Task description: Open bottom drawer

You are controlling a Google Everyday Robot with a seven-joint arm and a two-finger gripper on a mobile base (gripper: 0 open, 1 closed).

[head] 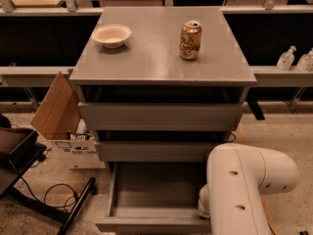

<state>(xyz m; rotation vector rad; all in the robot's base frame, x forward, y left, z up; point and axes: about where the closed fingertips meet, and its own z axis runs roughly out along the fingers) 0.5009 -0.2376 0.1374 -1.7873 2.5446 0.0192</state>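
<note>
The grey three-drawer cabinet (161, 62) stands at centre frame, viewed from above and in front. The bottom drawer (155, 190), a shallow grey tray with a plain handleless front, is pulled out toward the camera. Its floor is exposed and its front panel lies at the lower edge of the frame. The top drawer front (161, 116) and the middle drawer front (156, 152) sit above it, the middle one stepped slightly further back than the top one.

The white robot arm (244, 185) occupies the lower right corner, overlapping the right front corner of the bottom drawer. The gripper is hidden behind this arm link; whether it is released or clenched cannot be determined.

On the cabinet top, a shallow beige bowl (111, 35) rests near the left rear. An upright gold drink can (190, 40) stands right of centre, well apart from the bowl.

An open brown cardboard box (56, 106) sits on the floor just left of the cabinet.
</note>
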